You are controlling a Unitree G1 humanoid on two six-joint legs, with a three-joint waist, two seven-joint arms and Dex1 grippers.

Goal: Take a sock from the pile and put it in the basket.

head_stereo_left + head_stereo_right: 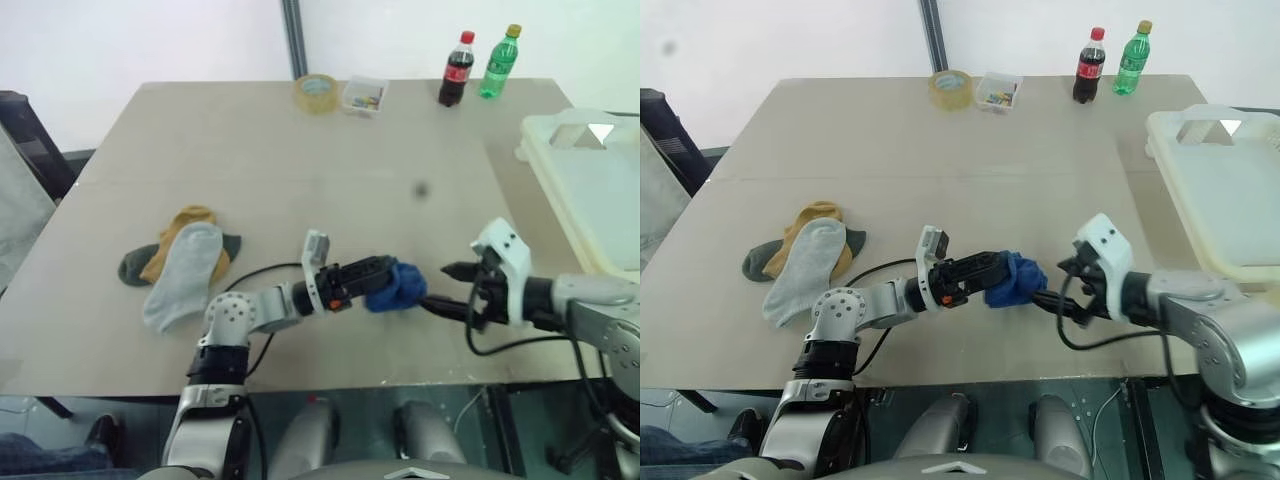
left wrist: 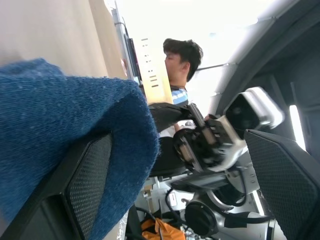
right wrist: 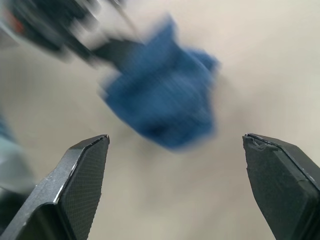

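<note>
Lying bunched crosswise: blue sock [image 1: 396,287], L tool [image 1: 385,272].

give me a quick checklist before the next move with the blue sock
1. Crumpled blue knit sock secured by left gripper: not ok; the jaws stand wide and the sock drapes over one finger.
2. Right gripper open to take it: ok.
3. Right gripper around the sock: not ok; it points at the sock but stands apart from it.
4. Sock lifted off the table: cannot tell.
5. Cream-white rectangular plastic basket on the right arm's side: ok, at the table's right edge.
6. Loose pile of light grey, mustard and dark socks right beside the left arm: ok.
</note>
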